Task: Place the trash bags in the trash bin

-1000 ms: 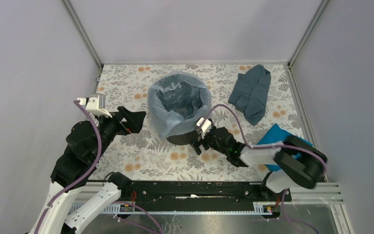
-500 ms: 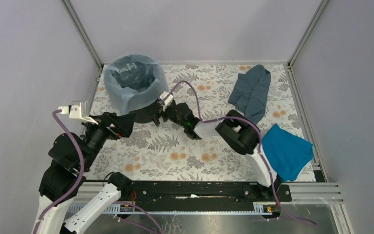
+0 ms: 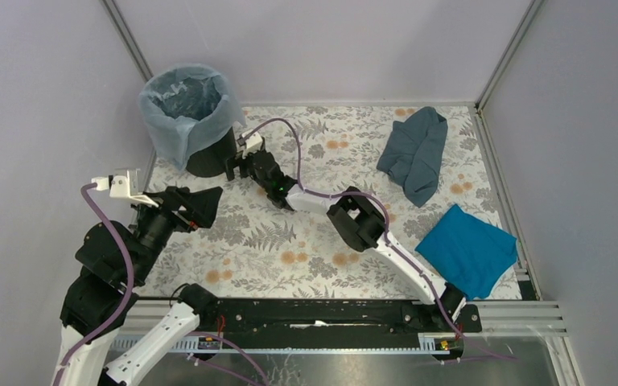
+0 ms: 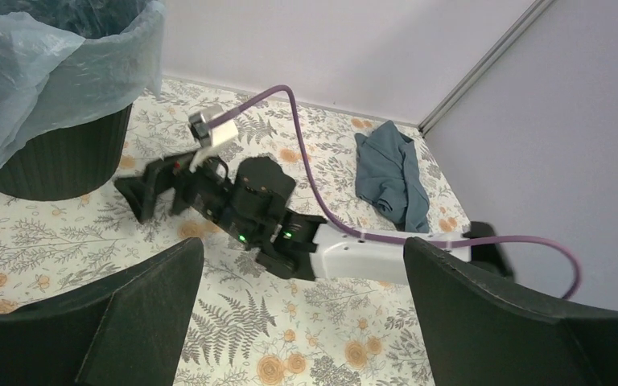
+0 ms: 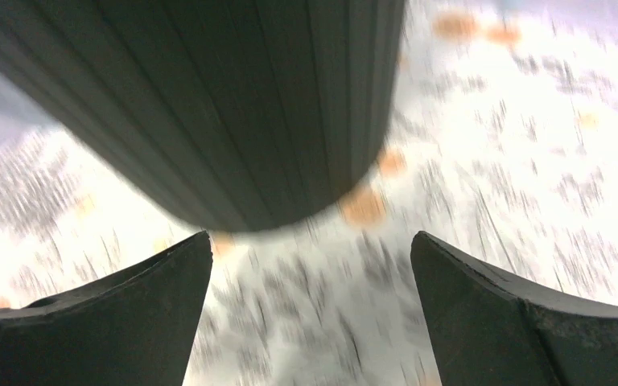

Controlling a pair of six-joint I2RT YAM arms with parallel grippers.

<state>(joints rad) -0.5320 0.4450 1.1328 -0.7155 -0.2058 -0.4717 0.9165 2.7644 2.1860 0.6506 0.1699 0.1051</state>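
The black ribbed trash bin (image 3: 212,153) stands at the table's back left corner. The pale blue trash bag (image 3: 183,100) lines it and is folded over its rim. My right gripper (image 3: 234,166) is stretched out to the bin's lower right side, open and empty. In the right wrist view the bin wall (image 5: 233,104) fills the space just ahead of my open right gripper (image 5: 310,241), with blurred floor between the fingers. My left gripper (image 3: 207,203) is open and empty, in front of the bin. The left wrist view shows the bin (image 4: 56,157), the bag (image 4: 40,72) and the right gripper (image 4: 151,193).
A dull grey-blue cloth (image 3: 414,153) lies at the back right, and it also shows in the left wrist view (image 4: 386,173). A bright blue cloth (image 3: 467,249) lies at the right front. Enclosure walls and a metal post (image 3: 133,48) stand close behind the bin.
The bin with its bag has slid from the table's middle to the back left corner, with the right arm stretching after it. The left arm has barely moved.
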